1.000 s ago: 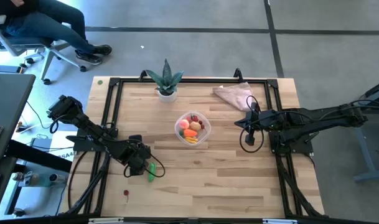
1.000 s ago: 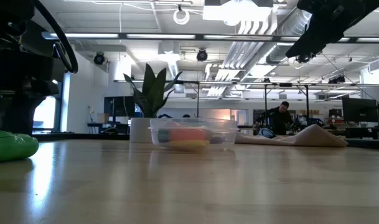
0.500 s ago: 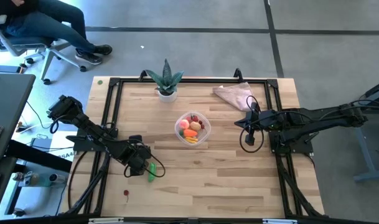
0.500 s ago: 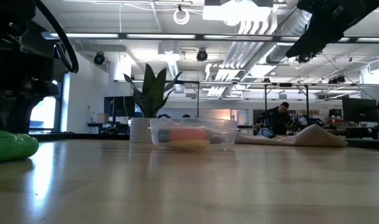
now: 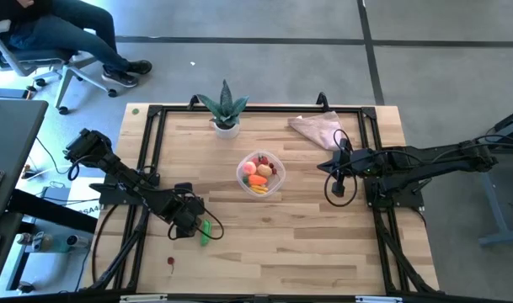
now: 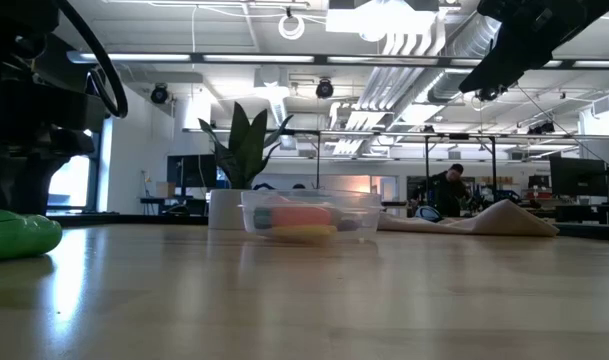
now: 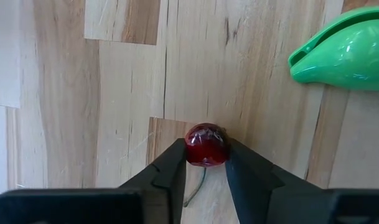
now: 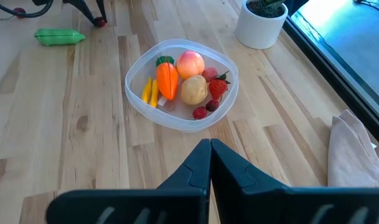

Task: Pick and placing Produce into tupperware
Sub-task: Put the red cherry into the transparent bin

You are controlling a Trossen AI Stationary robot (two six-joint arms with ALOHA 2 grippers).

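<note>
Left pincer clamped on a small red cherry low over the table, beside the green cucumber.

The clear round tub mid-table holds a carrot, peach, potato, yellow pieces and red berries. Right pincer hovers closed near it.

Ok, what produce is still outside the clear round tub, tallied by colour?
Green: 1, the green toy cucumber.
Red: 2, the round red cherry in the jaws of the left gripper, and a small red piece lying apart.
Total: 3.
</note>
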